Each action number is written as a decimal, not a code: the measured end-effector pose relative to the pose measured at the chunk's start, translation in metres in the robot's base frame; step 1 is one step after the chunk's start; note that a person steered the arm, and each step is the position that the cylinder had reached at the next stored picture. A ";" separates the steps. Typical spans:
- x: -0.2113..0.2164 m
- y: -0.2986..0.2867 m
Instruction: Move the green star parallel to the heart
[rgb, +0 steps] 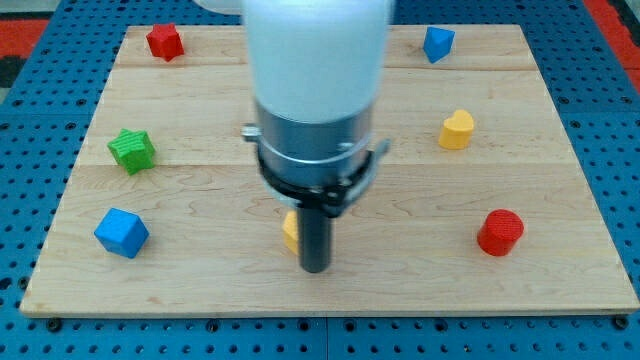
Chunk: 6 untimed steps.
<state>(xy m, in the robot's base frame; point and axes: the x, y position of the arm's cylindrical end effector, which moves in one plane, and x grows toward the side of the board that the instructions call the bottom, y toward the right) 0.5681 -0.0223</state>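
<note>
No text, label, brand, number or sign can be read anywhere: the wooden tabletop (420, 290), the coloured blocks and the arm's housing (315, 60) all appear unmarked.

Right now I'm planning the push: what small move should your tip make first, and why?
Probably slide my tip toward the view's left, to get beside the green star block. It sits by a yellow block, far from the star; the yellow heart block lies at the right.

I see a pale, smooth wooden counter (200, 180), matt plastic-looking blocks like the green star (132, 150), and my arm's brushed metal collar (315, 150).
</note>
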 end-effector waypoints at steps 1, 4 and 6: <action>0.016 -0.026; -0.039 -0.146; -0.100 -0.213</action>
